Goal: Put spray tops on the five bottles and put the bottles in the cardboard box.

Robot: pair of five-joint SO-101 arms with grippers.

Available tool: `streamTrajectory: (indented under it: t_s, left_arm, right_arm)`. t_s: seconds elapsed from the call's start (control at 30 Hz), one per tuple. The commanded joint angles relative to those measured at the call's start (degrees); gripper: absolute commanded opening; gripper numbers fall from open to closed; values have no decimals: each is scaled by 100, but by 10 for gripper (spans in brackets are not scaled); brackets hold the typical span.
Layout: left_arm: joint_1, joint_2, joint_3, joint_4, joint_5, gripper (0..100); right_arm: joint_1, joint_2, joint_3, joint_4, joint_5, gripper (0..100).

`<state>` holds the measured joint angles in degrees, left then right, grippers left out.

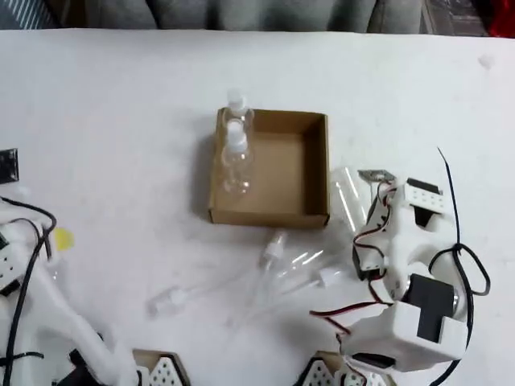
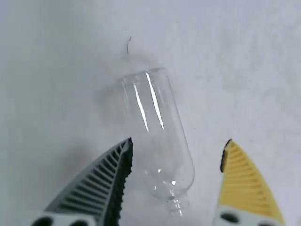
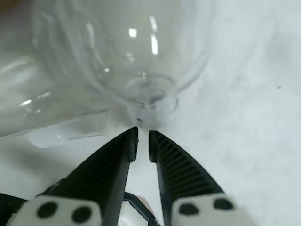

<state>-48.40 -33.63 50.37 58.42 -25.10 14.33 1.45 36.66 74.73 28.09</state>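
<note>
Left end effector [image 2: 178,142] gaping, straddling capless bottle [image 2: 157,132]; right end effector [image 3: 143,133], nearly shut and empty, nosing second bottle [image 3: 127,52] neck; loose bottles [image 1: 294,261] crowding cardboard box [image 1: 269,215].

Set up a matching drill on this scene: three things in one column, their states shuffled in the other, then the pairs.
Things:
1. left gripper
2. right gripper
3. cardboard box

States:
A. holds topped bottles
B. open, straddling a topless bottle
C. nearly shut, tips at a clear bottle's neck

Pairs: 1-B; 2-C; 3-A
</note>
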Motion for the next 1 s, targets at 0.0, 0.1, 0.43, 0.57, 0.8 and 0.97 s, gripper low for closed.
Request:
streamTrajectory:
  t_s: [0.0,0.1,0.43,0.57,0.8,0.97]
  left_arm:
    - [40,532,-79,-202,-9,282]
    - [-4,954,-246,-158,97,282]
    - [-189,2237,-642,-202,1310,279]
    - [-180,2967,-1011,-202,1626,279]
    - [-145,3670,-1670,-9,2752,261]
    - [-110,3662,-1969,440,3007,55]
  right_arm:
    - [-22,-189,-9,-48,-18,15]
    - [-22,-189,-9,-48,-18,15]
    - [-48,-189,-9,-48,-18,15]
    - [-48,-189,-9,-48,-18,15]
    - [-57,-189,-9,-48,-9,15]
    - [-57,-189,-9,-48,-9,15]
